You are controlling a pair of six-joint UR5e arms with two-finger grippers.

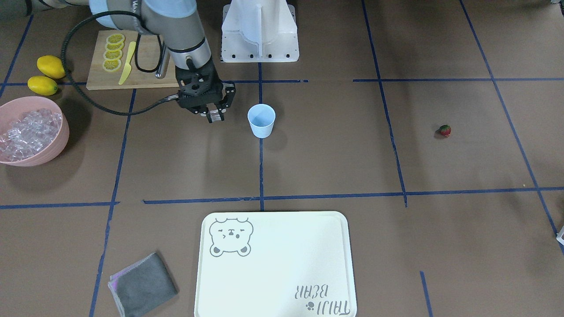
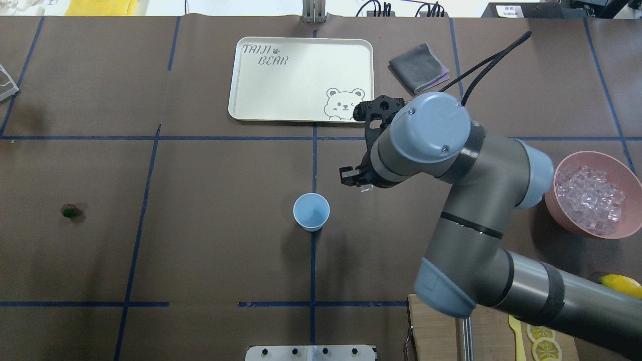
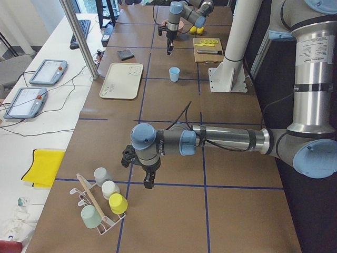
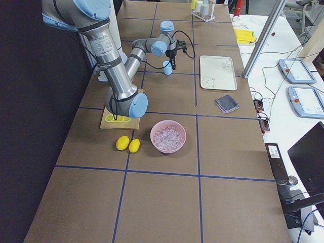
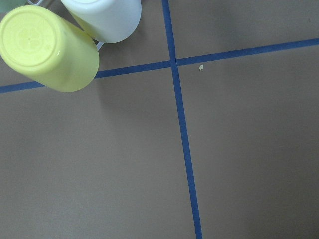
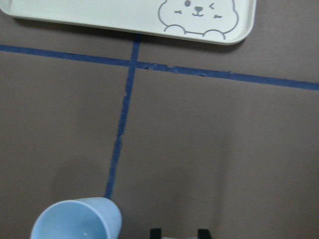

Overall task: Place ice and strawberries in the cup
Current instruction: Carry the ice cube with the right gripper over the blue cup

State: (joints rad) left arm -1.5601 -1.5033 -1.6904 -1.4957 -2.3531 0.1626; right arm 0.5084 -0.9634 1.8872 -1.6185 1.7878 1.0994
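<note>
two arms reach over the brown surface [image 1: 335,167]. the right gripper [image 1: 215,118] hangs just beside the cup [image 1: 261,121], on the side toward the bowl [image 1: 55,149], and is not over the cup's mouth. its fingers are drawn in on a small clear piece, an ice cube [image 1: 214,114] by the look of it. in the right wrist view only the two fingertips show at the bottom edge, with something pale between them and the cup at lower left.

the cup stands upright on a blue tape line, its inside plain blue. the rest of the ice [image 1: 26,130] is heaped in the pink bowl, well apart from the cup at the robot's right end. one strawberry [image 1: 445,130] lies alone on the surface, well apart from the cup on the other side.

the left gripper [image 3: 149,183] shows only in the side view from the robot's left, hanging low near a rack [image 3: 102,221] of upturned cups. i cannot tell whether it is spread or closed. its wrist view shows a yellow cup [image 5: 47,47], a white cup [image 5: 107,17] and crossing tape.

a pale tray [image 1: 273,273] with a bear print and a grey cloth [image 1: 141,285] lie across from the robot. near the bowl are two lemons [image 1: 50,66] and a board [image 1: 145,79] with lemon slices [image 1: 113,53] and a yellow knife [image 1: 127,64].
</note>
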